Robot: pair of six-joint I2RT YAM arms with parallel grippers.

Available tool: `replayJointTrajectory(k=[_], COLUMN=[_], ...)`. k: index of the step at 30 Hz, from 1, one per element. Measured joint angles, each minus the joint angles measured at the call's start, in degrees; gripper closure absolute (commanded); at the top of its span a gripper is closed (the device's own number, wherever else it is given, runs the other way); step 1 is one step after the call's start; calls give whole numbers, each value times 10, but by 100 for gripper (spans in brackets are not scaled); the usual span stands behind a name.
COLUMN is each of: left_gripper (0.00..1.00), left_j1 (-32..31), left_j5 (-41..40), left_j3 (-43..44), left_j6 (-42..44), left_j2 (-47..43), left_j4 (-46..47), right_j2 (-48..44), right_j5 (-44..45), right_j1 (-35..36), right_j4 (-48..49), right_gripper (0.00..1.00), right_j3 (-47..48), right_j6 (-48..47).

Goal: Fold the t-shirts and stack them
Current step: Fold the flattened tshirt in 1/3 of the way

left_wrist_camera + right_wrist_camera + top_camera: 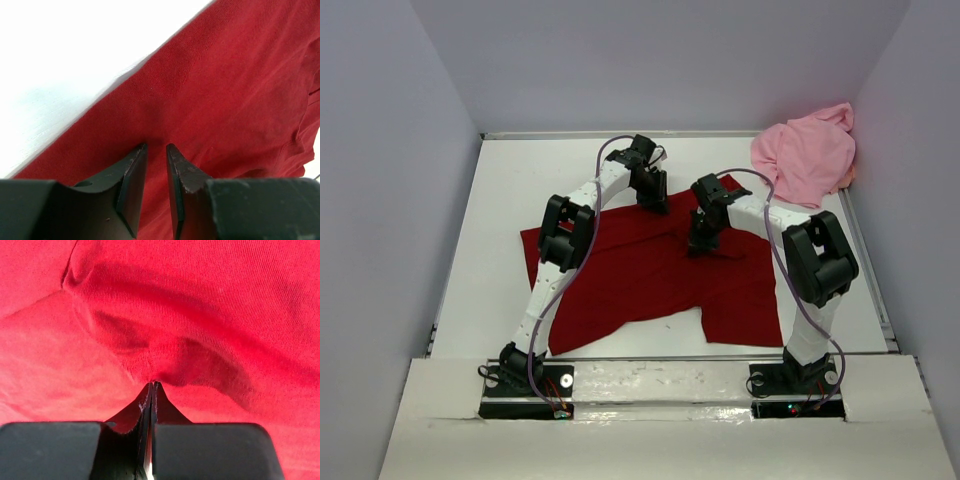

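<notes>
Slippage is the main hazard on the right. The left end effector (156, 146) has its jaws parted by only a narrow slit, with no cloth visibly between them. If it lifts from here it would likely come away with nothing, and any fold would be pulled from one side only. Closing where it stands may catch just one layer near the edge and leave the layer beneath on the tabletop (498, 200). The right end effector (152, 384) is clenched on a small pucker of the dark red shirt (650, 275). So slight a bite could slide out under tension, or drag the whole garment askew rather than fold it. Farther right, the pink shirt (805, 155) lies crumpled in the far right corner, where a wide sweep of the right arm might snag it.

The dark red shirt is spread mostly flat, with some creases, across the middle of the tabletop. Its far edge runs just beside the left end effector's tips, which stand over cloth close inside that edge; whether they press on it I cannot tell. The right end effector sits further in, toward the middle of the garment's far part, its tips gripping a raised ridge of cloth. The pink shirt lies well apart from both.
</notes>
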Motion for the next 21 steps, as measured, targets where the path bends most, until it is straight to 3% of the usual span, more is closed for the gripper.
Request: replayJointTrajectory(k=[10,12,13,14,21], left_gripper=[62,62,62,62,62], left_j1=[0,0,0,0,0], left_j5=[0,0,1,1,2], left_j3=[4,4,4,4,4], left_j6=[0,0,0,0,0], left_j2=[2,2,2,2,2], left_j4=[-2,-3,-3,-3,-2], right_j2=[-34,-38,-39,-41,-41], right_j5=[-31,-35,-35,-34,10], right_j1=[10,14,15,16,19], right_j4=[-22,-25,-26,-28,-59], right_gripper=[100,82,67,63,58], right_j3=[0,0,0,0,6], right_j6=[23,27,28,30,7])
